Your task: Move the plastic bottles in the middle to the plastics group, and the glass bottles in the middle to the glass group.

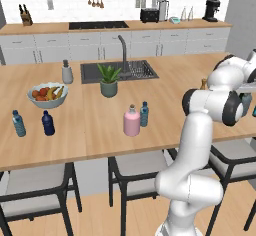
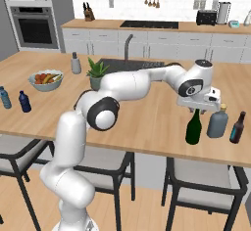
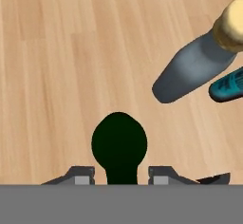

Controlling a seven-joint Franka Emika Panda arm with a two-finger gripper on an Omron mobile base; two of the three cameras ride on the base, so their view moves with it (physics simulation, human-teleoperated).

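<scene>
The white arm reaches far right, gripper [image 2: 197, 108] pointing straight down, its jaws parted a little

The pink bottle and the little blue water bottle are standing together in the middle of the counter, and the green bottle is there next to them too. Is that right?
Not quite. The pink bottle and the little water bottle do stand together in the middle, but the green bottle is not with them. The right base view shows it far over by the grey-blue bottle, right under the robot's hand.
</scene>
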